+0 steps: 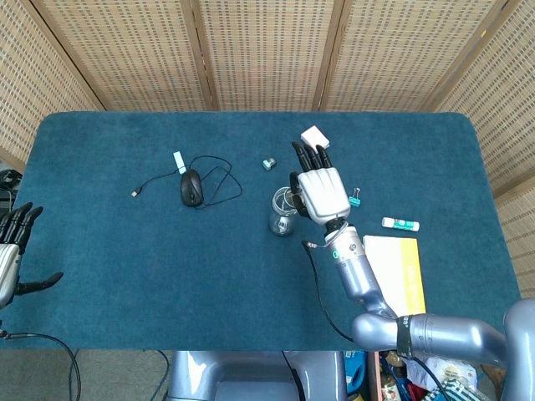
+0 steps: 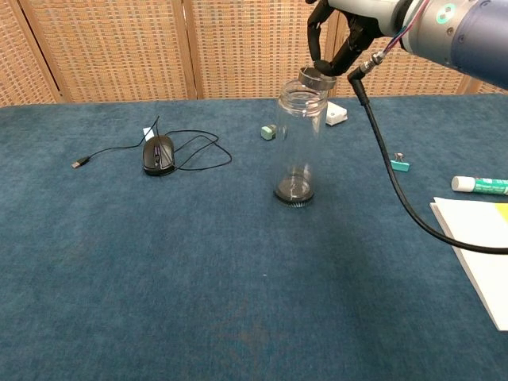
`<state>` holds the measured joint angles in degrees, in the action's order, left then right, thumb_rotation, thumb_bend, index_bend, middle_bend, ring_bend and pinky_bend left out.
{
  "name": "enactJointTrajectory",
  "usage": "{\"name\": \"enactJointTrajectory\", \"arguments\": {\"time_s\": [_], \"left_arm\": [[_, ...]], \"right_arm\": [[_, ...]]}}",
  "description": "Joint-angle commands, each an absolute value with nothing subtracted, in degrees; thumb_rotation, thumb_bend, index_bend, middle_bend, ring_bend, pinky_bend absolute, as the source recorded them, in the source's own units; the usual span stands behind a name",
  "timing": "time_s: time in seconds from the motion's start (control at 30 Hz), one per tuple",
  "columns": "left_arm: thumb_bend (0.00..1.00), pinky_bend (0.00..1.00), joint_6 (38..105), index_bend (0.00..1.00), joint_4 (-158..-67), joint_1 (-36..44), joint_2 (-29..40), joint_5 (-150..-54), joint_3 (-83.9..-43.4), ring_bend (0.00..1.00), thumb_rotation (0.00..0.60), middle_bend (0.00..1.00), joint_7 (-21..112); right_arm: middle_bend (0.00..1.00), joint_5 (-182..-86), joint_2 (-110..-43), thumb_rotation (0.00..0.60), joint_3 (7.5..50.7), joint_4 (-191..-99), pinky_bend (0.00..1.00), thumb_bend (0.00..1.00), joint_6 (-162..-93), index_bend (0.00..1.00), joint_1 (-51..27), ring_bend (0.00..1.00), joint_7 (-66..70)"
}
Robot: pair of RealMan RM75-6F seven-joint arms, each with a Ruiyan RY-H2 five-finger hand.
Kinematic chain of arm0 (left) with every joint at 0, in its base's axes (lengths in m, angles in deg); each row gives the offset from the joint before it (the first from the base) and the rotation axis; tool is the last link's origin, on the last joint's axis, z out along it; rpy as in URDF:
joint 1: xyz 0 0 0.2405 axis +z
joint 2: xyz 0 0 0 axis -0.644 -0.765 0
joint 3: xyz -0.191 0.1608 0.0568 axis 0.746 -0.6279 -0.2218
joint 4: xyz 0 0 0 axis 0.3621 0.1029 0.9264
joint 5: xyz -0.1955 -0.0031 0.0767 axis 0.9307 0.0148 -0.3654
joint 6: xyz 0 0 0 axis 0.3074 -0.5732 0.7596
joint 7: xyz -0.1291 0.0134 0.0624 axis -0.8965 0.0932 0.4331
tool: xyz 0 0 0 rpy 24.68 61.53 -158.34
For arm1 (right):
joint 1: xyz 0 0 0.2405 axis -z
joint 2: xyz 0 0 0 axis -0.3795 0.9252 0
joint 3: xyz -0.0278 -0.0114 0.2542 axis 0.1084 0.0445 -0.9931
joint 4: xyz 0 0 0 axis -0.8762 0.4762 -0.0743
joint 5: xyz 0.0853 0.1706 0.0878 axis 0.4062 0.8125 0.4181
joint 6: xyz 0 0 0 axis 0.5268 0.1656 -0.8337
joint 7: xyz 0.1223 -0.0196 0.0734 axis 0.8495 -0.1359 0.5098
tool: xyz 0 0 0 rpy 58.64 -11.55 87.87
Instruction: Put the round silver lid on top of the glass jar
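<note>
The tall glass jar stands upright mid-table, also seen from above as the jar. My right hand hovers just right of the jar's mouth and pinches the round silver lid. In the chest view the lid hangs tilted just above the right side of the jar's rim, under the right hand. In the head view the hand hides only part of the lid. My left hand stays at the table's left edge, fingers spread, holding nothing.
A black mouse with its cable lies left of the jar. A small grey-green block, a white box, a teal clip, a glue stick and a white and yellow pad lie around.
</note>
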<state>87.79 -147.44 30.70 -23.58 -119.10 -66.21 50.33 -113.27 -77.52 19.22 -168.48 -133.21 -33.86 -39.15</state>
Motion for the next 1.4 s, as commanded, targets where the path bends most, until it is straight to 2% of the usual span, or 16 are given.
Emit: {"name": "enactJointTrajectory", "arguments": {"time_s": [0.03,1.2,1.27,1.33,1.4], "left_arm": [[0.0,0.0,87.96,0.0,-147.33,30.72,-23.51,-119.0,-66.16,0.0,0.6,0.0,50.61],[0.0,0.0,87.38,0.0,-147.21,30.3,-23.62,-118.33,-66.02,0.0,0.6,0.0,50.25],[0.0,0.0,87.36,0.0,-147.2,30.31,-23.66,-118.31,-66.02,0.0,0.6,0.0,50.19],[0.0,0.0,87.38,0.0,-147.16,30.31,-23.67,-118.26,-66.0,0.0,0.6,0.0,50.09],[0.0,0.0,87.36,0.0,-147.13,30.31,-23.69,-118.22,-65.99,0.0,0.6,0.0,50.0]], "right_arm": [[0.09,-112.91,-77.59,0.6,19.21,-168.43,0.02,0.61,-133.34,0.64,-33.97,0.0,-39.48],[0.09,-111.66,-80.42,0.6,19.46,-167.68,0.02,0.61,-135.55,0.64,-35.75,0.0,-43.81],[0.07,-111.39,-80.49,0.6,19.36,-167.69,0.02,0.56,-135.62,0.56,-35.82,0.0,-44.06],[0.05,-111.21,-80.36,0.6,19.21,-168.1,0.02,0.41,-135.36,0.33,-35.75,0.0,-43.77],[0.04,-111.39,-80.26,0.6,19.07,-168.36,0.02,0.33,-135.34,0.18,-35.64,0.0,-43.33]]}}
